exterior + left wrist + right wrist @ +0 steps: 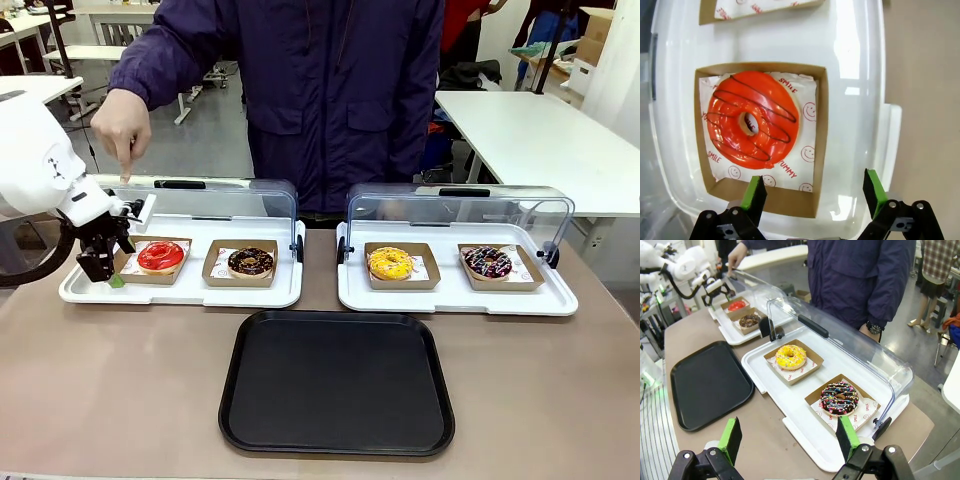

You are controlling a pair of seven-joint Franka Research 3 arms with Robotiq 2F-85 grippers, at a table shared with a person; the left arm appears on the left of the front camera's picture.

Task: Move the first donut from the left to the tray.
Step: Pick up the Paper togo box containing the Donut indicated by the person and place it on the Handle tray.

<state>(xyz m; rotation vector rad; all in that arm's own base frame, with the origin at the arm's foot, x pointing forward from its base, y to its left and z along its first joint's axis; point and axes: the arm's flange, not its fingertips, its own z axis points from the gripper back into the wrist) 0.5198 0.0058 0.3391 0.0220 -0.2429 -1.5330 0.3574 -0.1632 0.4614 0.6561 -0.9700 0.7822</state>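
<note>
The left claw (105, 270) is spread wide and holds nothing. It hangs low at the left end of a white tray (180, 290), just beside the red donut (161, 256). The red donut sits in its small brown tray (822, 125) on that white tray. The big black tray (337, 383) lies on the surface (120, 400), apart from the donut. The right claw (790, 432) is spread too, with nothing in it.

Front faces across table (120, 390); left wrist, seemingly plumb, close over shared red donut (150, 261).
</note>
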